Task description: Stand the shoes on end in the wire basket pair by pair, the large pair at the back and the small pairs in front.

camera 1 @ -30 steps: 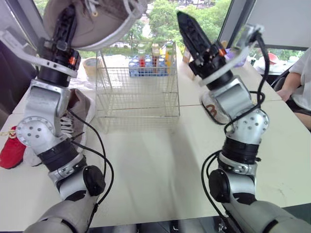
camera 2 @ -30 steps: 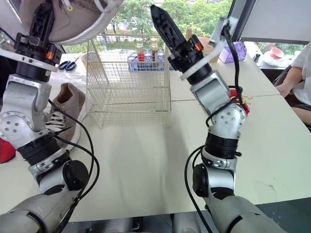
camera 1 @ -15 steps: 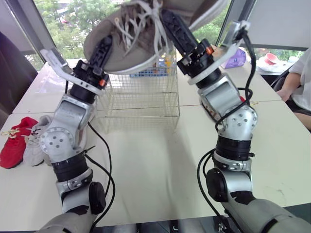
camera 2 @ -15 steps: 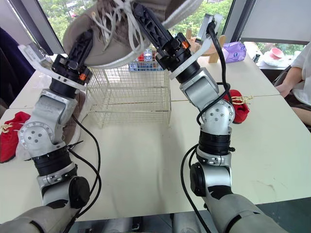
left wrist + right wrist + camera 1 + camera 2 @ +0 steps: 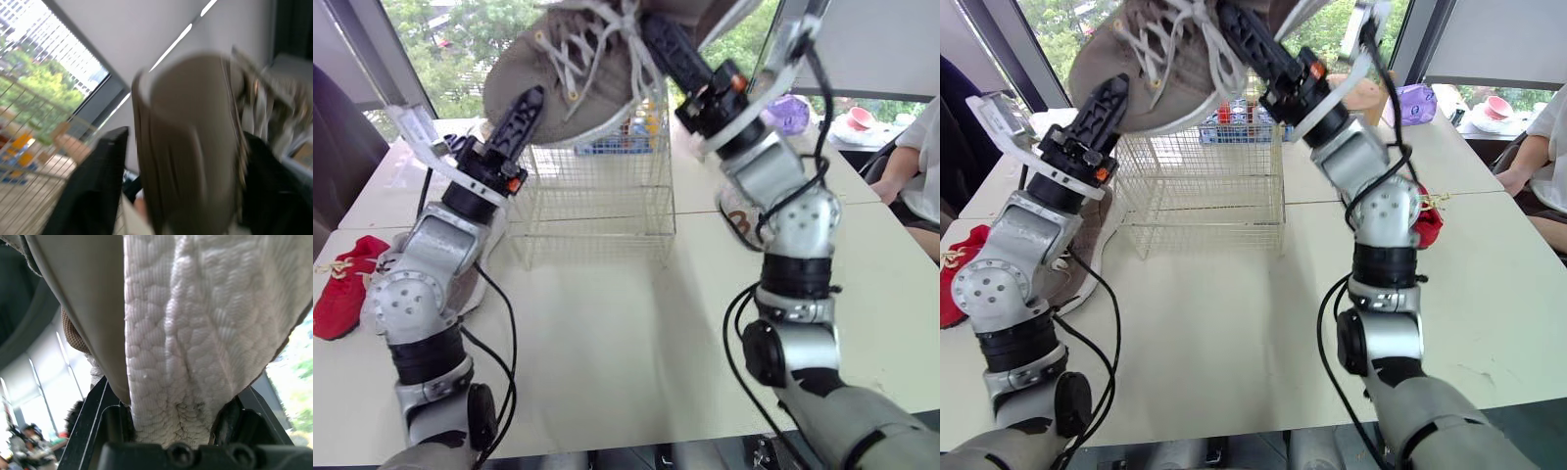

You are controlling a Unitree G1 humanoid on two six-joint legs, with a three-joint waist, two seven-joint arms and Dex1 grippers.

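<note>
Table (image 5: 607, 333), pale, by bright windows (image 5: 440, 49), bears basket (image 5: 592, 196); right gripper (image 5: 658, 39) clenches shoe (image 5: 548, 88) above it; hold of left gripper (image 5: 522, 110) cannot be told.

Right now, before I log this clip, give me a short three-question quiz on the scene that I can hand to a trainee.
1. Multiple choice: where is the large grey shoe relative to the wire basket?
A. standing inside it
B. raised in the air, higher than its rim
C. lying flat beside it

2. True or false: the wire basket already holds a pair of shoes.

3. Fill in: the small shoe lying on the table at the robot's far left is ___ in colour.

Key: 1 B; 2 false; 3 red.
</note>
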